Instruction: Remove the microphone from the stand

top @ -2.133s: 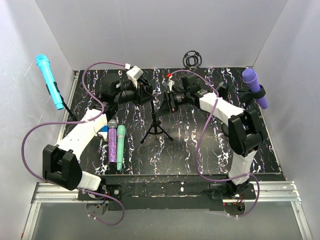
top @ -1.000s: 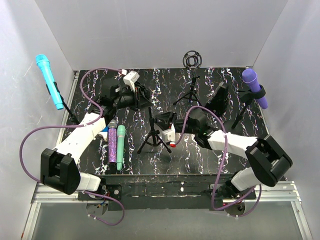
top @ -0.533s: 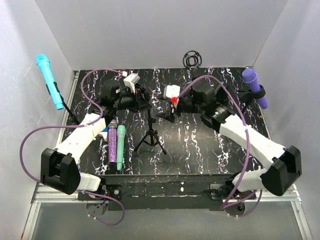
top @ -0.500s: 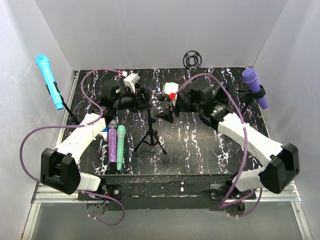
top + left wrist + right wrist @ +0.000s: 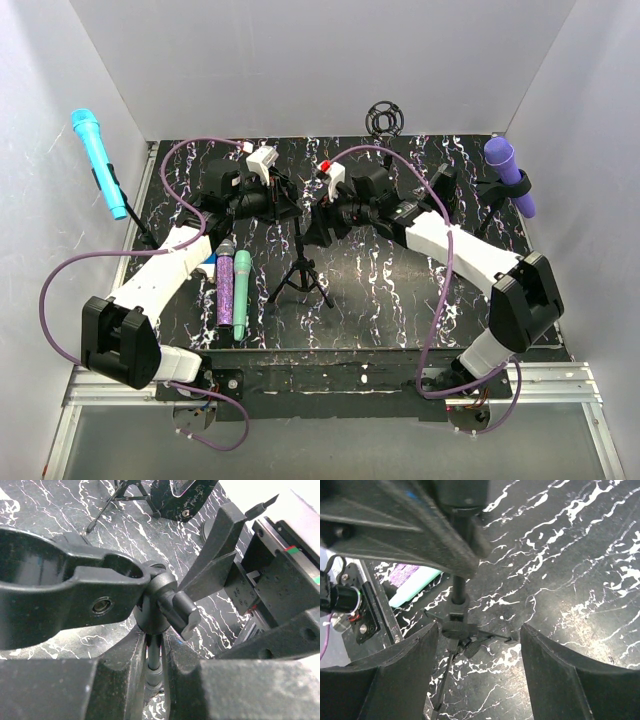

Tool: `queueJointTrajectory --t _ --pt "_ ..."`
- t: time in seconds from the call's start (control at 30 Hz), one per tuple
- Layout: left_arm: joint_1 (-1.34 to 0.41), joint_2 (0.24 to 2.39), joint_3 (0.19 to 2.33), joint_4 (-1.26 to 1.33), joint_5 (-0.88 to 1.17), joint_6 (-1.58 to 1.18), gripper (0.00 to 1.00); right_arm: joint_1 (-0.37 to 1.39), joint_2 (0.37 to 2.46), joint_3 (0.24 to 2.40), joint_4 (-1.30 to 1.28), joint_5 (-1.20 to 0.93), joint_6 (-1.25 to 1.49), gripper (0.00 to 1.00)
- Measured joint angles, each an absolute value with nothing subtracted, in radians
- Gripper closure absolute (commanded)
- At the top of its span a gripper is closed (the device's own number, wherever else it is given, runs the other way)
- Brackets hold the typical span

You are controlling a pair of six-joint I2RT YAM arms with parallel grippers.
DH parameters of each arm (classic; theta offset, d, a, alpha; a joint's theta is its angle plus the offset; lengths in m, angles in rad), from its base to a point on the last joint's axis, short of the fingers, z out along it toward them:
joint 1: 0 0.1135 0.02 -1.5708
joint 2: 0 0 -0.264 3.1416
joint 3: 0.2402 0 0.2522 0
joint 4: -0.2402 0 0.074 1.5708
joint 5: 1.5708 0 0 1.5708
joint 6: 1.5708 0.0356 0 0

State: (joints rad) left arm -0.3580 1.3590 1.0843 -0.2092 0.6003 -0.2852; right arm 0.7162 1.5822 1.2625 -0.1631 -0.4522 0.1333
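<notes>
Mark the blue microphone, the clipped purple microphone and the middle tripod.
blue microphone [image 5: 98, 158], top external view, middle of its body.
clipped purple microphone [image 5: 505, 165], top external view, body above the clip.
middle tripod [image 5: 302, 245], top external view, its upright pole.

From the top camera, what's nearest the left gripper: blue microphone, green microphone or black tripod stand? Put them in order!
1. Black tripod stand, centre, gripped by the left gripper.
2. Green microphone, lying near-left of it.
3. Blue microphone, by the left wall.
</notes>
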Motion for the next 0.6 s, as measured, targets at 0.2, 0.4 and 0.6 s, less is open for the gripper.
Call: queueJointTrajectory --t 0.2,0.4,0.6 --pt "-0.357 1.359 1.089 -0.213 0.573 -0.288 1.00 0.722 1.592 1.241 -0.169 -0.364 0.157 0.32" --pt "-0.358 1.359 1.093 -0.218 0.569 -0.291 1.00 0.720 1.591 1.133 -0.217 -0.204 0.103 0.32" --pt "-0.358 1.359 1.093 -0.218 0.569 -0.293 1.00 0.700 1.553 1.127 -0.229 -0.286 0.049 0.27"
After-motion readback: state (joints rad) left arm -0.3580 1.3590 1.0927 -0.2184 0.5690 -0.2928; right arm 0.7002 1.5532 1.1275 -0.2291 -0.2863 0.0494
